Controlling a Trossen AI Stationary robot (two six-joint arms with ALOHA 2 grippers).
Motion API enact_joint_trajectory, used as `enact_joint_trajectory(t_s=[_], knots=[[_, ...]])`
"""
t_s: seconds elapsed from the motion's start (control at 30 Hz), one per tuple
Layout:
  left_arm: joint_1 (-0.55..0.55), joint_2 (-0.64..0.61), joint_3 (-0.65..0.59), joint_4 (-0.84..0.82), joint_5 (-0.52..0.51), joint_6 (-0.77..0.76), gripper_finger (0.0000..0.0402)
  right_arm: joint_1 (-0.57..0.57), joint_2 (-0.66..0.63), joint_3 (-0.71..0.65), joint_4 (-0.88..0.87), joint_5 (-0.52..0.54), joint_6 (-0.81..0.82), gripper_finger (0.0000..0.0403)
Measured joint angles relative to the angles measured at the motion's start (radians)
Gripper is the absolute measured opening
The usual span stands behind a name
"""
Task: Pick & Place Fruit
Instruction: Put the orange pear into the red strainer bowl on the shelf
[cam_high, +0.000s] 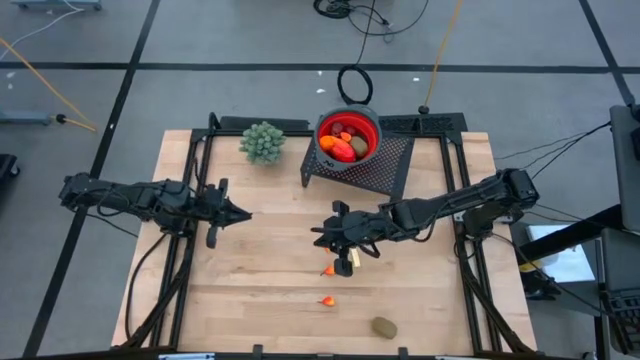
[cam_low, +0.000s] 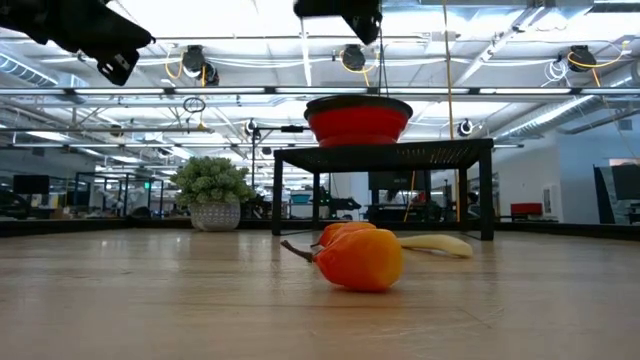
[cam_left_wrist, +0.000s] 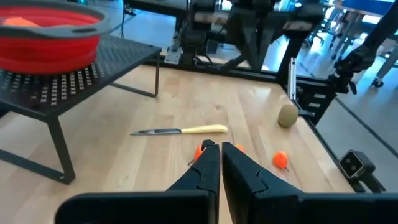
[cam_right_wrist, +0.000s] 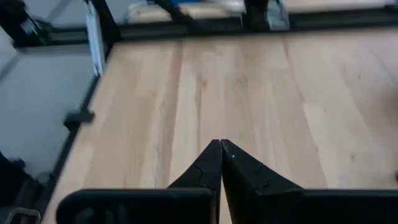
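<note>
A red bowl (cam_high: 348, 135) on a black mesh stand (cam_high: 385, 165) at the far middle holds several fruit pieces. On the table lie three tiny orange bits (cam_high: 328, 270) (cam_high: 327, 300), a brownish-green oval (cam_high: 384, 327) near the front edge, and a yellow-handled knife (cam_left_wrist: 180, 130). In the low view, one orange bit (cam_low: 360, 258) lies in front of another. My left gripper (cam_high: 243, 213) hovers shut over the table's left half, pointing right. My right gripper (cam_high: 318, 235) hovers shut above the table's middle, just beyond the knife and bits. Neither holds anything.
A pale green knobbly bunch (cam_high: 263, 142) stands at the far left of the stand. Black frame rails (cam_high: 195, 180) run along the table's left and right sides. Bare wood lies between the two grippers and along the near left.
</note>
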Motion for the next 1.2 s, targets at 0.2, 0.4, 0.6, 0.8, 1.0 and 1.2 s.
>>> enact_joint_trajectory(t_s=[0.2,0.4,0.6,0.8,1.0,1.2], knots=[[0.001,-0.054,0.000,-0.055,-0.004,0.012,0.0003,0.000,0.048,0.029,-0.066,-0.007,0.017,0.0004],[0.001,-0.086,0.000,-0.087,-0.008,0.023,0.0018,-0.002,0.073,0.029,-0.124,-0.007,0.014,0.0004],[0.001,-0.093,0.001,-0.109,-0.008,0.024,0.0003,-0.007,0.111,0.030,-0.133,-0.053,0.002,0.0012],[0.001,-0.092,0.001,-0.122,-0.009,0.024,0.0018,-0.021,0.126,0.029,-0.142,-0.089,0.009,0.0057],[0.001,-0.092,0.001,-0.122,-0.010,0.037,0.0021,-0.035,0.126,0.029,-0.192,-0.091,0.013,0.0117],[0.001,-0.092,0.001,-0.127,-0.010,0.046,0.0002,-0.040,0.126,0.029,-0.227,-0.086,0.014,0.0173]])
